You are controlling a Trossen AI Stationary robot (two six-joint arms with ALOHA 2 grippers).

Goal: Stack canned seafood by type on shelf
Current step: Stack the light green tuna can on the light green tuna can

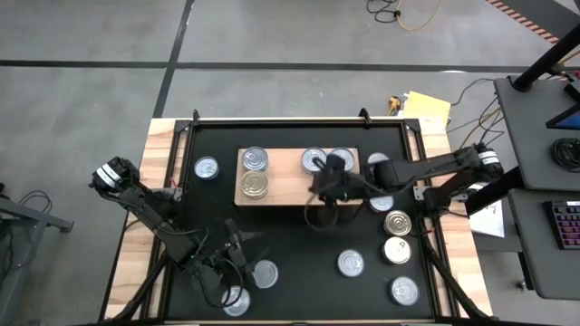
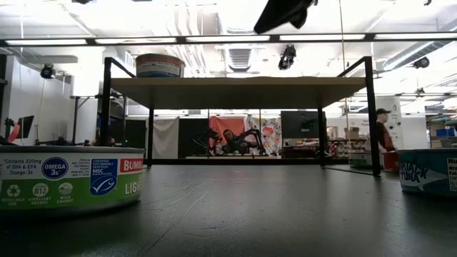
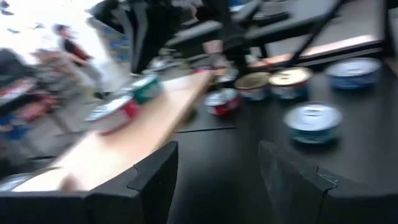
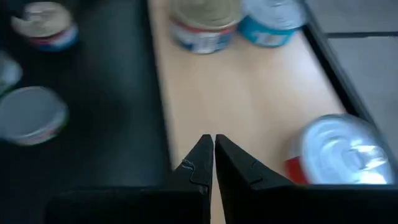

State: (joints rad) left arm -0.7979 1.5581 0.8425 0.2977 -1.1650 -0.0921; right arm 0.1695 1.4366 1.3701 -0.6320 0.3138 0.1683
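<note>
Right gripper (image 4: 213,163) hangs clenched and empty over the light-wood board shelf (image 1: 288,186), left gripper (image 3: 217,180) open, holding nothing.

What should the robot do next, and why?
Probably the left gripper should drop onto a can near it and close. Its jaws are open with nothing between them, and loose cans lie on the black mat around it. The right gripper hangs over the shelf with jaws shut and empty, so it looks finished there.
</note>
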